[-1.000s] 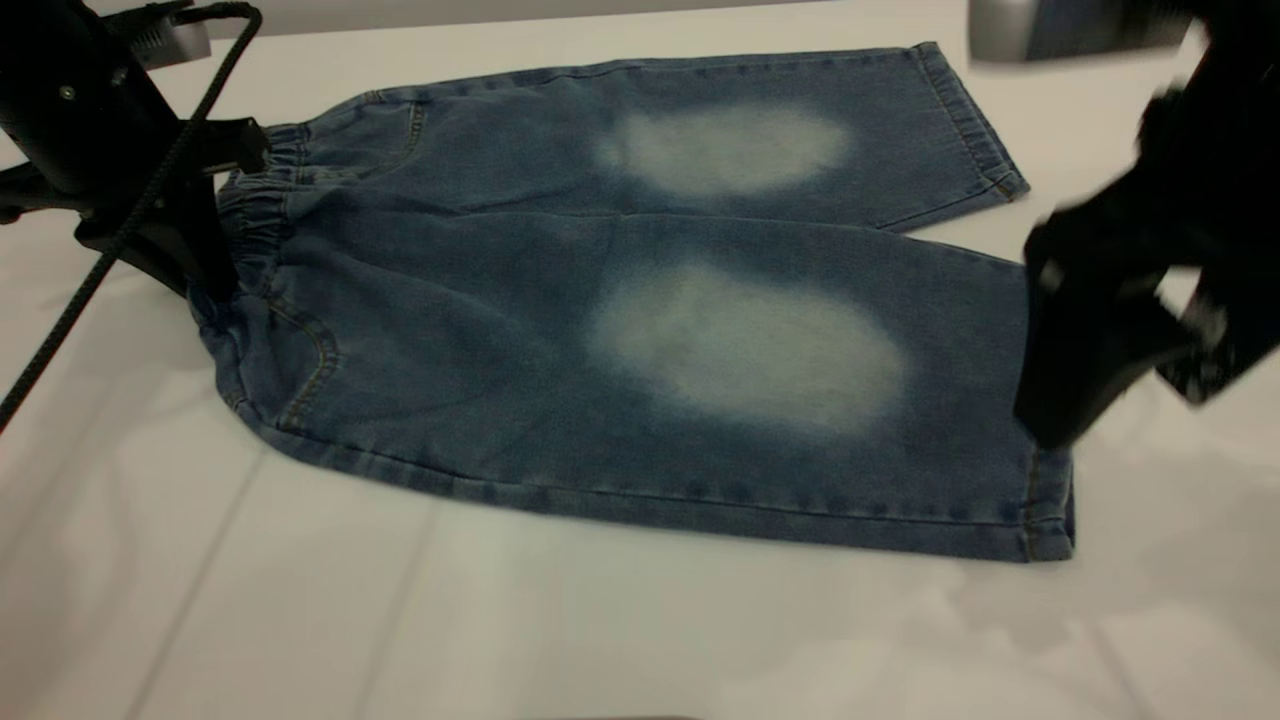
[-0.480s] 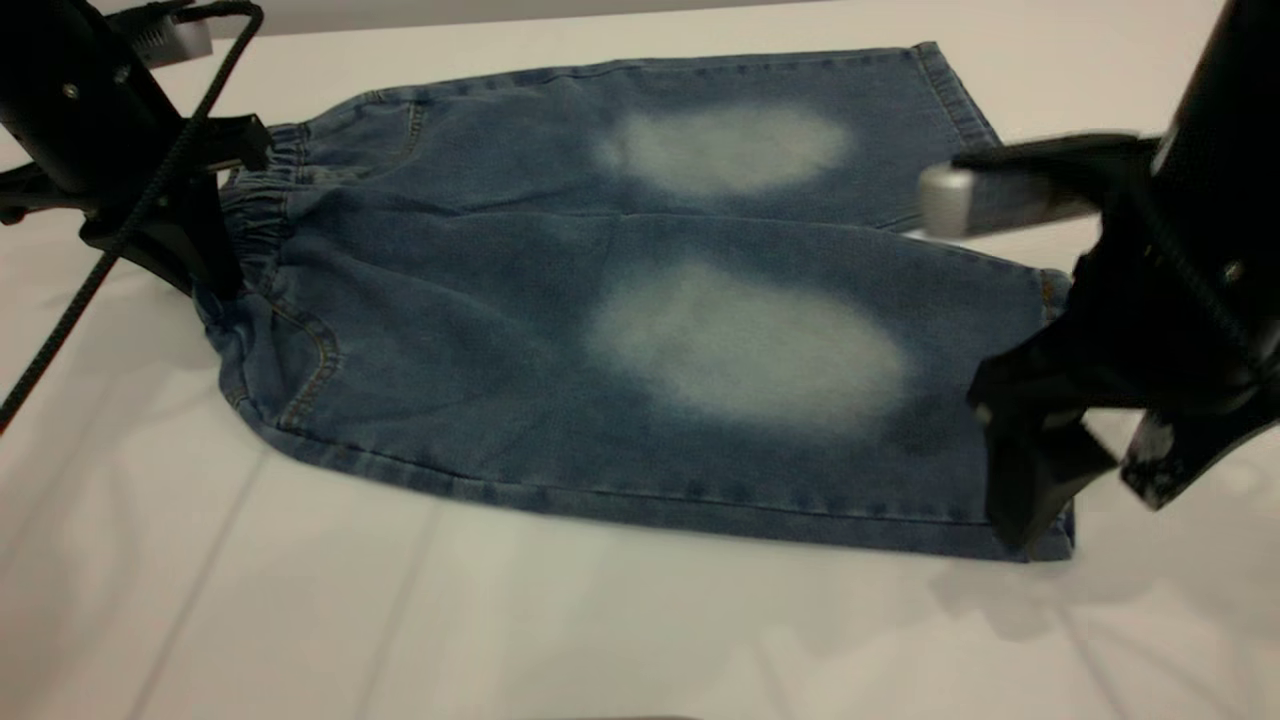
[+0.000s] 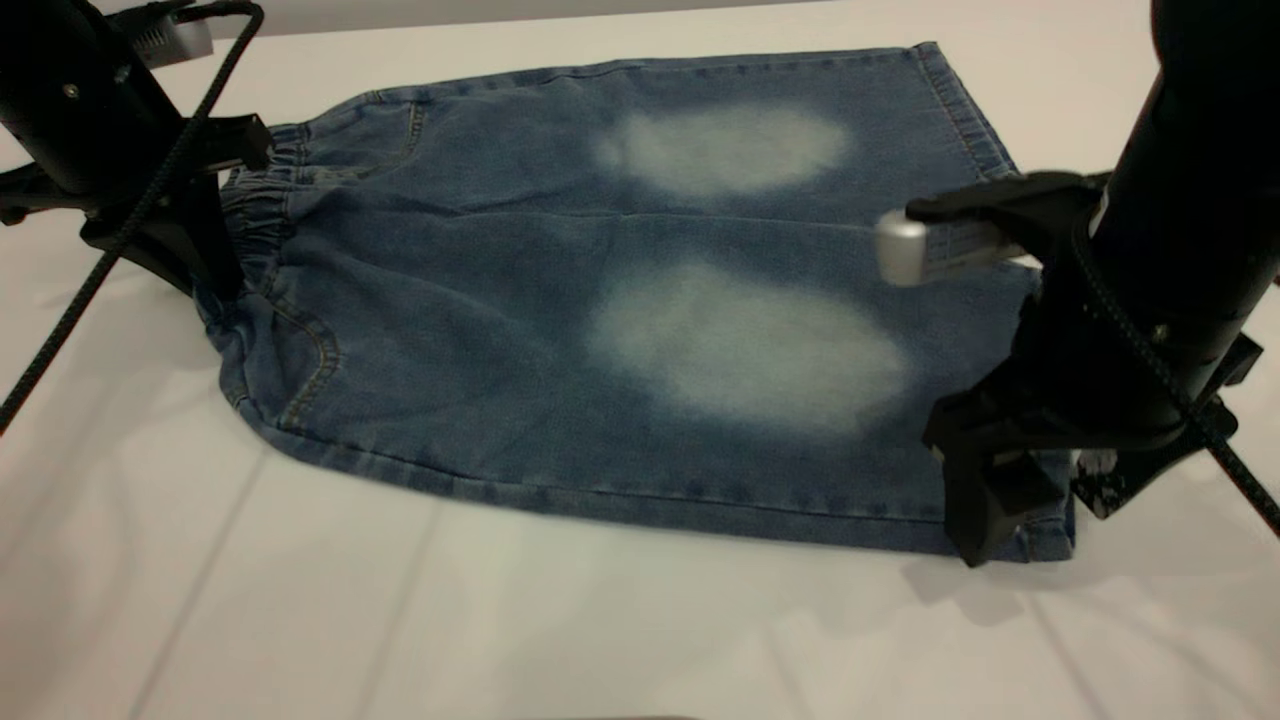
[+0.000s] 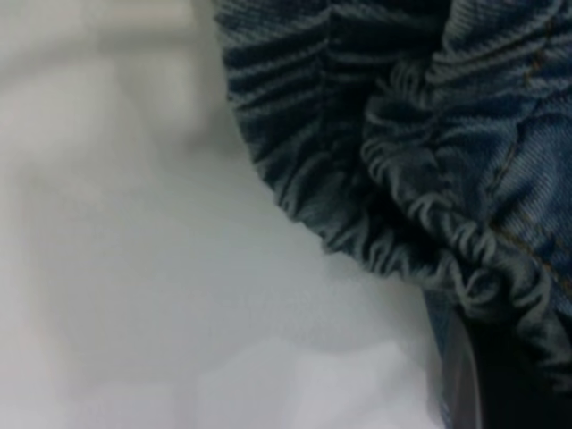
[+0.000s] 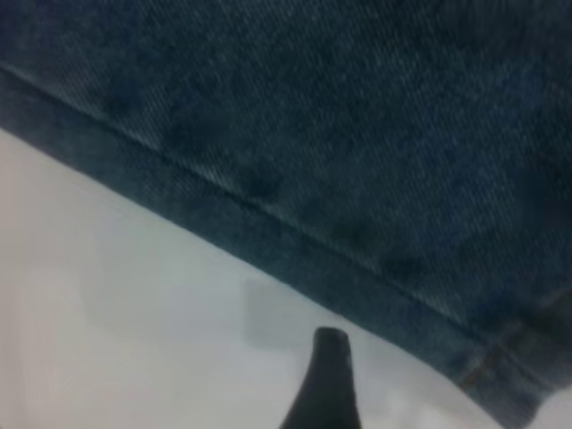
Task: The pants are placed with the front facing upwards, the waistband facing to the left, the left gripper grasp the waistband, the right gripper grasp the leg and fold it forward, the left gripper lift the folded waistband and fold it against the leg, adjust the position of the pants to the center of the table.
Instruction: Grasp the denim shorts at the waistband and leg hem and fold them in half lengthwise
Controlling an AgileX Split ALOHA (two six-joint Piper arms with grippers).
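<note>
Exterior view: pants [image 3: 600, 330] flat, waistband [image 3: 250, 215] leftward; both end effectors' grip unclear.

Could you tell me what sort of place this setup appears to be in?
Probably a robot lab or test bench, not a home. A plain white table holds only one pair of small denim pants, spread flat, with the left gripper at the waistband and the right gripper at the leg hem.

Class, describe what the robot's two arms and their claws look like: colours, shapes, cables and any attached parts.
Both arms are black. The left claw is angular, with a braided black cable running down beside it and a small grey-white box above. The right claw is bulkier, with blocky fingers, a black cable across its body and a silver-grey box sticking out sideways from the arm.
</note>
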